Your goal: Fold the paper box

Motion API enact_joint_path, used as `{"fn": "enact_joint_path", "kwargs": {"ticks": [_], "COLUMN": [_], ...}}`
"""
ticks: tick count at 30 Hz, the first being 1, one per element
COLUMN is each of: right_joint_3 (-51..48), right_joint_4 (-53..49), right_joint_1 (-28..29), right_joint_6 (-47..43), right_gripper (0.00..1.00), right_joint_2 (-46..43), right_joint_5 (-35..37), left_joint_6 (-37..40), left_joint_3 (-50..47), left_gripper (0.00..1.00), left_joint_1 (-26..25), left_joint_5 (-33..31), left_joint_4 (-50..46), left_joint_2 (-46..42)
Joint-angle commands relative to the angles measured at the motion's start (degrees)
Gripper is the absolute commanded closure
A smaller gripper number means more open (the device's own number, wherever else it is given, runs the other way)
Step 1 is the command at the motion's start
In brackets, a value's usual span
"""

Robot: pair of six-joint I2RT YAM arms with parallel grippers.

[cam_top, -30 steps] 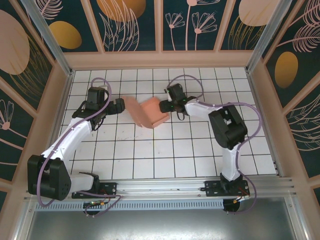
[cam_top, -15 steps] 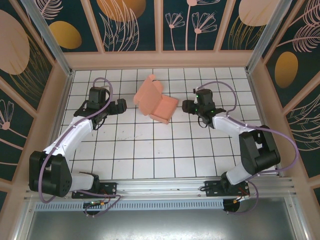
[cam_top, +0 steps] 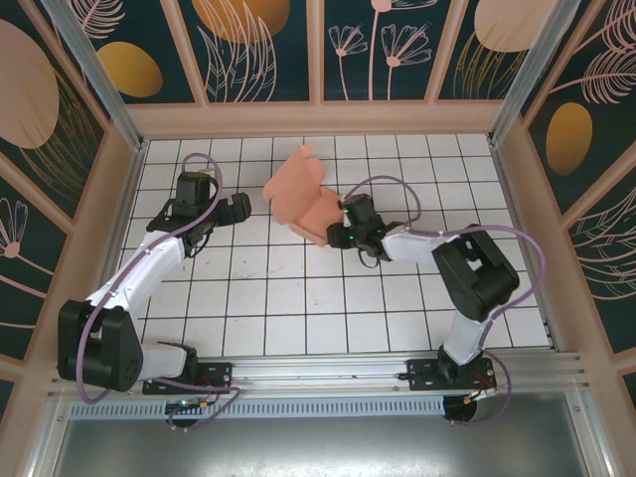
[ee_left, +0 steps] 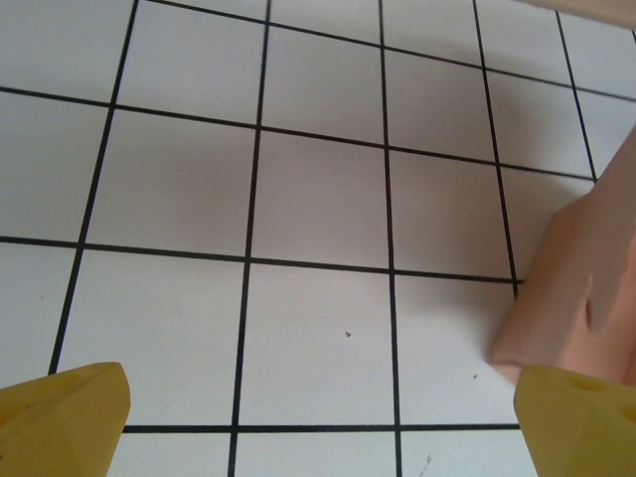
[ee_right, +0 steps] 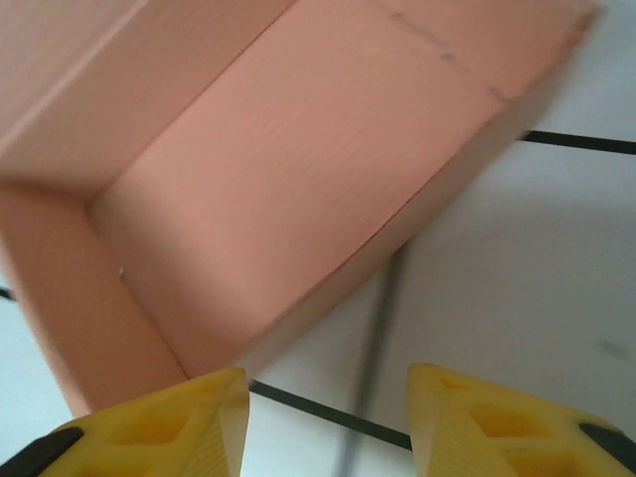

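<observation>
Right wrist: right tool (ee_right: 328, 397) is hovering half-open, empty, at the box (ee_right: 258, 199) wall. Left tool (ee_left: 318, 415) is gaping wide, so the box is unbraced.

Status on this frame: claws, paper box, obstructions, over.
Left claw open beside the paper box. Right claw open at its edge, not gripping. Box partly folded, open on top. No obstruction seen.
</observation>
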Motion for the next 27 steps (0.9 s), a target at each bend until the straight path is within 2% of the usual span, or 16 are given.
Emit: {"fn": "enact_joint_path", "kwargs": {"ticks": [1,5,8,11,14,18,23,27], "right_joint_3": [6.04,9.61,7.19,3.67,2.54,5.91,12.16,16.28], "right_joint_4": [2.21,3.37,6.95,9.27,7.63,-0.35,-7.9,-10.02], "right_joint_1": [3.1,5.46,5.55,4.0,0.0,-5.6,-5.68,-5.56], "right_joint_6": [0.54,-1.69,-3.64,-4.82,-5.05,-2.35,-0.13,0.9], "right_gripper": [0.54,0.49,0.43,0.39,0.36,0.37,0.45,0.49], "right_joint_2": [3.29,4.97,2.18,-2.5,-5.08,-2.96,1.93,5.06], "right_joint_5": [-1.03,-1.94,-2.9,-2.61,-2.76,-2.12,1.56,2.31], "left_joint_6": [-4.93,-7.57,-9.09,-9.42,-9.42,-9.28,-8.31,-7.45], "left_joint_3": [-1.24,-1.15,-1.7,-2.09,-2.13,-1.57,-1.64,-2.26], "left_gripper": [0.02,0.02,0.01,0.02,0.02,0.02,0.02,0.02], "left_joint_1": [0.32,0.22,-0.03,-0.39,-0.61,-1.22,-1.68,-1.67], "left_joint_5": [-2.31,-4.09,-3.06,-2.69,-1.2,-0.07,-0.18,-0.28], "left_joint_4": [2.48,1.56,2.25,3.01,4.0,4.88,4.88,4.53], "left_joint_2": [-0.52,0.15,0.47,1.03,2.1,3.28,3.41,3.09]}}
